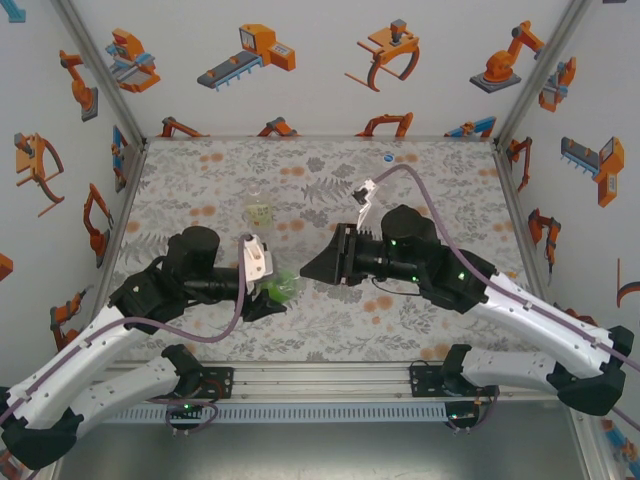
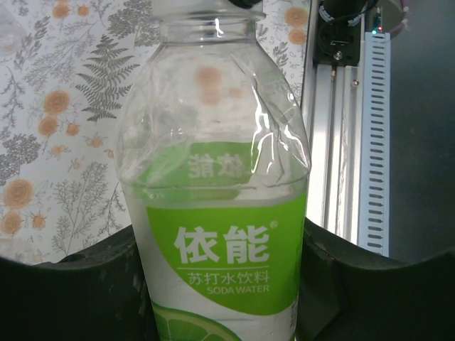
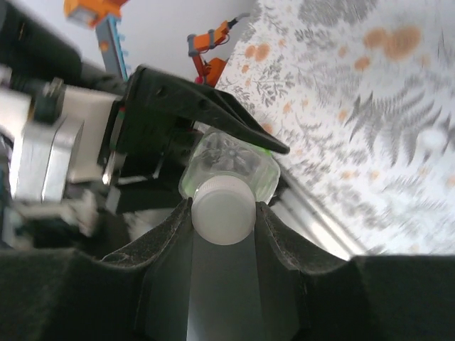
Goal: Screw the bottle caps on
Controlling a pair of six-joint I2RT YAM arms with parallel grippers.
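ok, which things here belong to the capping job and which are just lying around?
Job:
green-label bottle, held by left gripper
white cap, pinched in right gripper
pale bottle, standing further back

Around:
floral table cover
aluminium rail

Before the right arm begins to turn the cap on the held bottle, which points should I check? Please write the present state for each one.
1. Left gripper shut on the green-label bottle: ok.
2. Right gripper shut on the white cap, gripped on both sides: ok.
3. Cap in line with the bottle's mouth: looks centred from the right wrist view, ok.
4. Threads engaged: cannot tell, the neck is hidden behind the cap.
5. Pale bottle stands apart from both grippers: ok.
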